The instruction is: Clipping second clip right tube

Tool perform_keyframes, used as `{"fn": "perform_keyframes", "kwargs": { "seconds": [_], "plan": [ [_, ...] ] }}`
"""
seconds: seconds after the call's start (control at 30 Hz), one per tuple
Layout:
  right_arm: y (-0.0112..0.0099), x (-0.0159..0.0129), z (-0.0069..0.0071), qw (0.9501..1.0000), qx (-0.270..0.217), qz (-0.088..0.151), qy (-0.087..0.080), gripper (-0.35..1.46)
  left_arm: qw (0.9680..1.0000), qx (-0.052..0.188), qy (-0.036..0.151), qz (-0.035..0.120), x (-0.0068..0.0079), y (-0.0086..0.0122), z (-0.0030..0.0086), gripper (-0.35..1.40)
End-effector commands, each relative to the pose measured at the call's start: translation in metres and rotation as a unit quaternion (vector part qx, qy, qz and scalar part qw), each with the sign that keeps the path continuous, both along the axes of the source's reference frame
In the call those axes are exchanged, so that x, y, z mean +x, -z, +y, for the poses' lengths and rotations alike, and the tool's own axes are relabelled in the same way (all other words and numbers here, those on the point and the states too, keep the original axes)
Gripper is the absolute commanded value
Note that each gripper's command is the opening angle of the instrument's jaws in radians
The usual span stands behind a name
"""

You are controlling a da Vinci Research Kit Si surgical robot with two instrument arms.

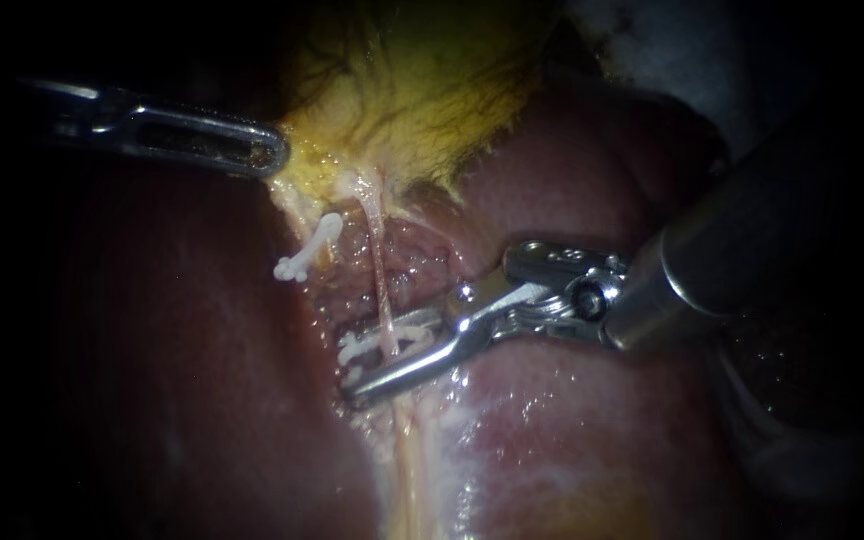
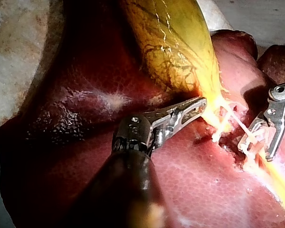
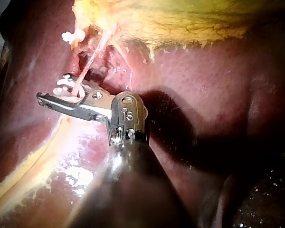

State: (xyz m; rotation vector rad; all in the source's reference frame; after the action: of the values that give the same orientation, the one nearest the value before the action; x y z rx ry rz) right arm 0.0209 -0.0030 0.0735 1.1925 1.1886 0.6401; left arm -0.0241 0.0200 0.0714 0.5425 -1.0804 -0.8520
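**Endoscope view: right instrument [image 1: 364, 366] holds a loaded clip [image 1: 367, 350] at the right tube [image 1: 379, 270]**

At the far left, the shaft of the left instrument [image 1: 270, 152] is lost in darkness. Only its slotted jaws show, and they are closed on the yellow edge of the gallbladder [image 1: 412, 90] where it narrows. The left wrist view agrees: the two jaws lie nearly together with yellow tissue pinched at their tips.

The liver [image 1: 172, 380] fills the ground beneath, and its left side is too deep in shadow to read.

Further right, a white clip [image 1: 308, 248] sits slantwise across a pale strand just below the gallbladder's narrow end. It lies apart from the right tube.

The right tube is a thin pink strand that runs down from the gallbladder's narrow end. It passes between the jaws of the right instrument, near their tips.

Those jaws stand apart and carry the loaded clip between them, each jaw bearing on it from its own side. The tube crosses the clip there. The clip's legs lie on both sides of the tube and have not yet closed on it. Past the jaws the tube blends into pale, glistening tissue and cannot be followed.

At the right, the instrument's bright wrist joint shows clearly. Its dark shaft is cut off at the upper right edge.
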Motion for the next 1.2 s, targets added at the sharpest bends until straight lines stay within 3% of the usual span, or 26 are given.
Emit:
{"fn": "perform_keyframes", "kwargs": {
  "seconds": [0.03, 0.43, 0.7, 1.2],
  "plan": [
    [0.0000, 0.0000, -0.0001, 1.0000, 0.001, 0.003, 0.003, 0.44, 1.0000, 0.000, 0.000, 0.000, 0.0000, -0.0001, 0.0000, -0.35],
    [0.0009, -0.0002, -0.0014, 0.9982, 0.010, 0.049, 0.034, 0.39, 1.0000, 0.000, 0.000, 0.000, 0.0000, -0.0001, -0.0001, -0.35],
    [0.0009, -0.0001, -0.0014, 0.9975, 0.016, 0.063, 0.030, 0.32, 1.0000, 0.000, 0.000, 0.001, 0.0000, 0.0000, -0.0001, -0.35],
    [0.0003, -0.0002, -0.0008, 0.9975, 0.024, 0.059, 0.031, -0.29, 1.0000, 0.000, 0.000, 0.000, 0.0000, 0.0000, -0.0001, -0.35]
  ]
}}
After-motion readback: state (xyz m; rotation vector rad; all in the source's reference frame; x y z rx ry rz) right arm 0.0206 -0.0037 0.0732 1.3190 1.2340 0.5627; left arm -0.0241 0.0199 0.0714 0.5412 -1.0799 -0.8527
